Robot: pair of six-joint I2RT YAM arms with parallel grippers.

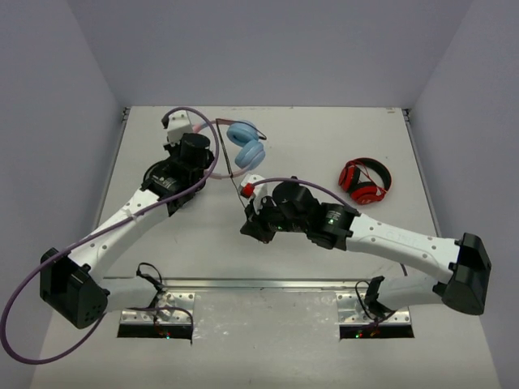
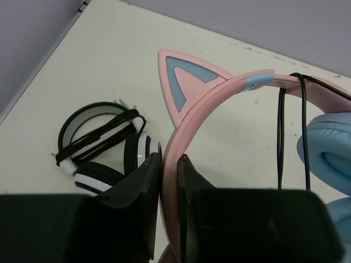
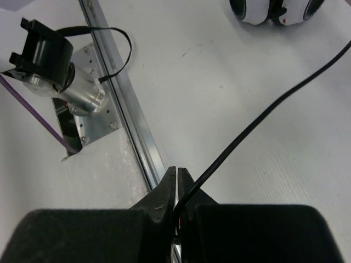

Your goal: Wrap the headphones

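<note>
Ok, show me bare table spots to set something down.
Free: far strip between the headphones and red headphones; near patch between left arm and right arm, along the rail. Crowded around left end effector and white headphones.

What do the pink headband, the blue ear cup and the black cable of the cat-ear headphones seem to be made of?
The headband seems to be hard plastic, smooth and matte: even colour, crisp moulded edges. The ear cup is probably soft padding under leatherette: it bulges and has a faint sheen. The cable likely has a rubbery plastic sheath: thin, black, hanging in loose curves.
</note>
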